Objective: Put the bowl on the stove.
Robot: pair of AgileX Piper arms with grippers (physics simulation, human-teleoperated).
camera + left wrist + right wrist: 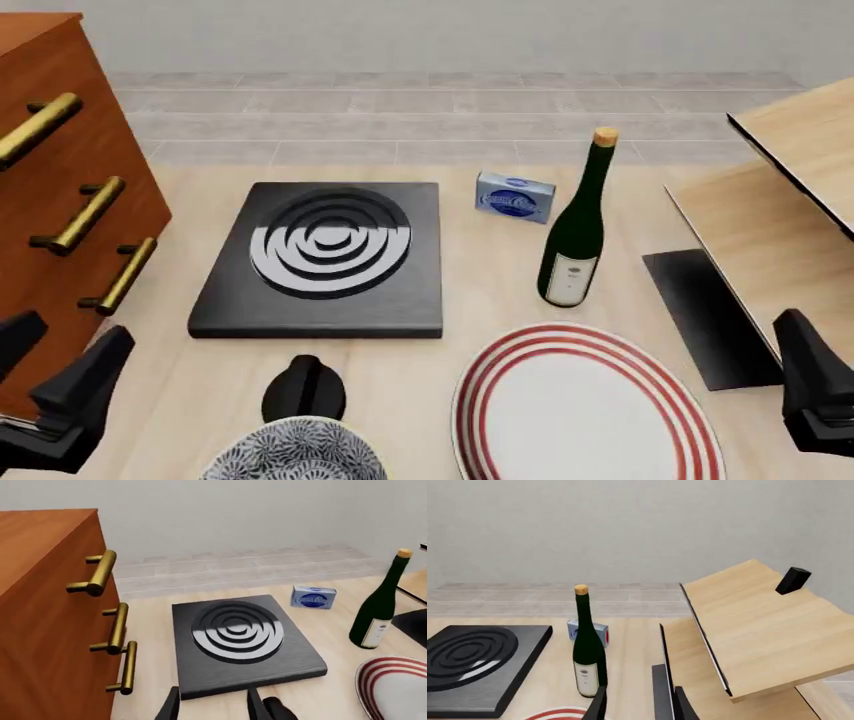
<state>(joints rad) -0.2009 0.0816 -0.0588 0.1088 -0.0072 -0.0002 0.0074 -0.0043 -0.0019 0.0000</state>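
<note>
Nearest the camera in the front view, the bowl (pixel 296 452) sits at the counter's (pixel 467 285) near edge, left of centre, cut off by the frame, nothing gripping it. Just behind it, touching or nearly so, stands a small black knob (pixel 304 387). To its right lies the red-ringed plate (pixel 577 407).

L end effector (pixel 60 405) hangs low at near left, well apart from the bowl; in the left wrist view its fingertips (pixel 172 705) stand a moderate gap apart w/ nothing between, pointing at the stove's near edge. R end effector (pixel 814 385) hangs at near right; its fingers (pixel 599 702) also apart, empty.

Mid-counter: the stove (pixel 324 258), flat, burner bare, beside the wooden drawer unit (pixel 54 190) w/ brass handles. Right of the stove stands an upright green wine bottle (pixel 577 235). Behind the bottle, a small blue box (pixel 515 196). Far right, a light wood shelf unit (pixel 787 210).
</note>
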